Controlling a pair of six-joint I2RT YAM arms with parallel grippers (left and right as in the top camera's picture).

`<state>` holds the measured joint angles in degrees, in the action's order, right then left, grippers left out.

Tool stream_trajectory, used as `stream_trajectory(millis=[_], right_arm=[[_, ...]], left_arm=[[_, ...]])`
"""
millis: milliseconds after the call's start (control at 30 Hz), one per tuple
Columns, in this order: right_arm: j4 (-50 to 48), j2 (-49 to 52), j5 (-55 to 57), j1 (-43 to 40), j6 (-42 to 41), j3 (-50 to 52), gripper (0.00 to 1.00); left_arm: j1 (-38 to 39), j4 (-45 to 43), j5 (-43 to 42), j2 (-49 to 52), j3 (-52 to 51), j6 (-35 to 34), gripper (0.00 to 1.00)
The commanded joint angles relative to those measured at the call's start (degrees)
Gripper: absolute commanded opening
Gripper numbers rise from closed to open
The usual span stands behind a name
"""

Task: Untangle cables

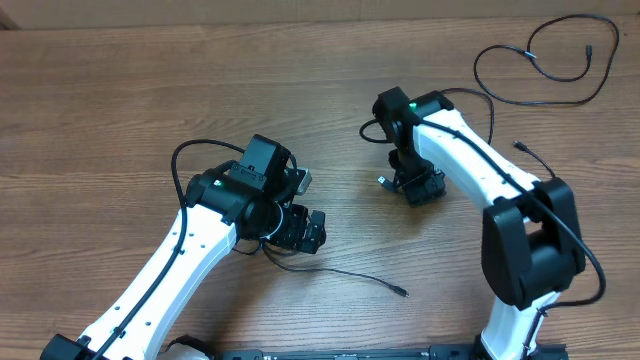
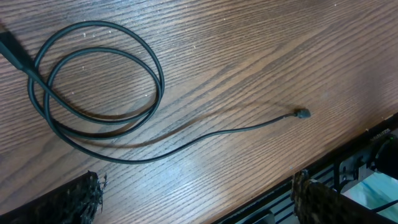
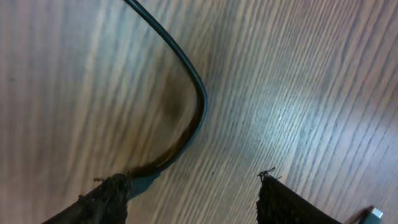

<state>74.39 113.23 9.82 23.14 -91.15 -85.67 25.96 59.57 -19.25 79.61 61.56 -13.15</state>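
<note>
Left tool (image 1: 300, 228): fully spread, empty. Coiled cable (image 2: 160, 82) lies under it; tail runs rightward from left tool to plug (image 2: 303, 114). Left arm nearer. Left wrist view shows double coil, hidden in overhead. Right tool (image 3: 194, 180), well right of left tool: jaws apart, second cable (image 3: 198, 93) below one finger (image 3: 112, 199), unclamped. Overhead alone shows third looped cable (image 1: 528, 53), far right, on surface (image 1: 120, 90).

Overhead looks straight down over the whole counter (image 1: 120, 80); both wrist views face it from close, the left sharing one cable (image 2: 205, 134) with overhead
</note>
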Motion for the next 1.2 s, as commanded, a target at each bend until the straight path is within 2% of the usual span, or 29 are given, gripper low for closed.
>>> stream_trajectory(millis=[0,100,233,500,667,900,1067,1167], right_arm=[[-0.2,0.4,-2.1,-1.0,0.1,0.2,0.66],[-0.5,0.7,-2.0,-1.7,0.4,0.2,0.67],[-3.1,1.6,-5.0,-3.7,5.5,0.2,0.67],[-3.5,1.9,-7.6,-7.0,12.1,0.2,0.61],[-4.7,2.0,-7.9,-6.6,13.2,2.1,0.61],[-13.4,2.0,-12.5,-6.8,13.2,9.3,0.59],[-14.5,2.0,-12.1,-6.8,13.3,10.4,0.53],[-14.5,2.0,-11.1,-6.7,14.8,10.4,0.44]], left_arm=[[0.3,-0.2,0.2,-1.0,1.1,-0.2,0.99],[0.3,-0.2,0.2,-1.0,1.1,-0.2,1.0],[0.3,-0.2,0.2,-1.0,1.1,-0.2,1.0],[0.3,-0.2,0.2,-1.0,1.1,-0.2,0.99],[0.3,-0.2,0.2,-1.0,1.1,-0.2,1.0],[0.3,-0.2,0.2,-1.0,1.1,-0.2,1.0],[0.3,-0.2,0.2,-1.0,1.1,-0.2,1.0],[0.3,-0.2,0.2,-1.0,1.1,-0.2,0.99]])
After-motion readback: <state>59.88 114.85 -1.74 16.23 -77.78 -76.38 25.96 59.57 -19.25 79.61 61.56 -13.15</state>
